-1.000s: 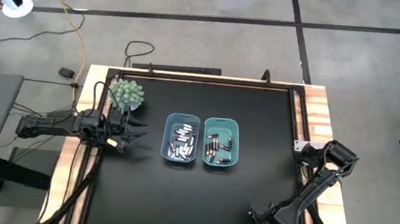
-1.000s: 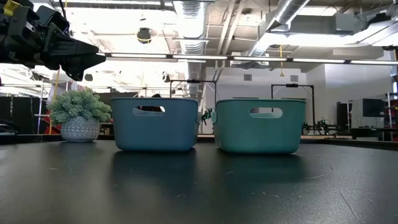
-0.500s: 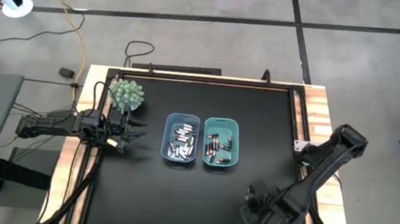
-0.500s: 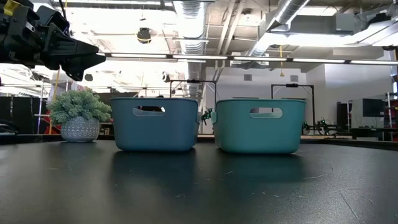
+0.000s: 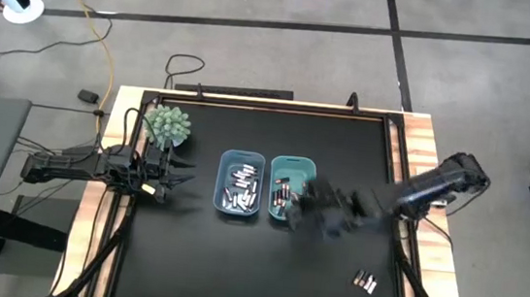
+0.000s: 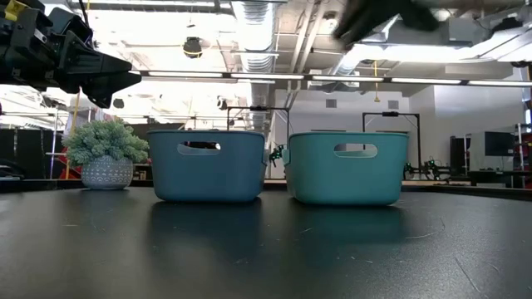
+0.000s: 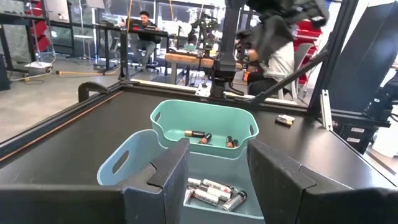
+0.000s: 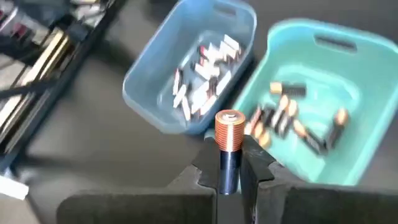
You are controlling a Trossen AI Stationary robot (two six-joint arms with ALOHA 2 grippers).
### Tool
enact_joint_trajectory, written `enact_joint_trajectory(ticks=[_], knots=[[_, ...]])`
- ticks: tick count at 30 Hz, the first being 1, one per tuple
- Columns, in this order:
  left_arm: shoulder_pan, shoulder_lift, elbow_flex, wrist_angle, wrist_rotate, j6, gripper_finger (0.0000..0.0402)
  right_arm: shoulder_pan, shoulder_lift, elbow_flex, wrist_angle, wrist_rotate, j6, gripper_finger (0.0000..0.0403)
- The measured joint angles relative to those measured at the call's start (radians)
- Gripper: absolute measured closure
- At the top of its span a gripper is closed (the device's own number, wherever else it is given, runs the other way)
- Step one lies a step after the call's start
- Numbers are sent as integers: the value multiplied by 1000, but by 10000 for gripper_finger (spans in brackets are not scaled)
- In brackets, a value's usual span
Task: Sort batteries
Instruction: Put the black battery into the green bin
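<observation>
The right gripper point(image 8: 231, 163) pinches a dark battery point(image 8: 229, 148) with a copper end, held upright between its fingers. In the high view this gripper point(image 5: 312, 212) hangs blurred just beside the near corner of the teal bin point(image 5: 310, 165), above the tabletop point(image 5: 234, 263). Under and ahead of it the teal bin point(image 8: 348, 43) holds dark copper-ended batteries point(image 8: 292, 121); one bin farther, touching or nearly so, the blue bin point(image 8: 146, 81) holds silvery batteries point(image 8: 205, 71). Behind the gripper, well apart, three loose batteries point(image 5: 364, 281) lie near the tabletop's right edge. Across both bins, the left gripper point(image 5: 176, 181) hovers with fingers spread, empty, beside a potted plant point(image 5: 168, 125).
</observation>
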Motion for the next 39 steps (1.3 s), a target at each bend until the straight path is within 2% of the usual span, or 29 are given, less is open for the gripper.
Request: enact_joint_trajectory(ticks=[4,9,16,20,30,39], knots=[[0,0,0,0,0,0,244,-166,70,45,47,-119,-92,369],[0,0,0,0,0,0,244,-314,215,143,-3,-293,-157,369],[0,0,0,0,0,0,244,-401,397,293,-224,-424,-127,368],[0,0,0,0,0,0,244,-418,459,320,-263,-503,-124,364],[0,0,0,0,0,0,244,-424,505,320,-273,-536,-123,352],[0,0,0,-1,0,0,244,-411,505,320,-283,-536,-97,277]])
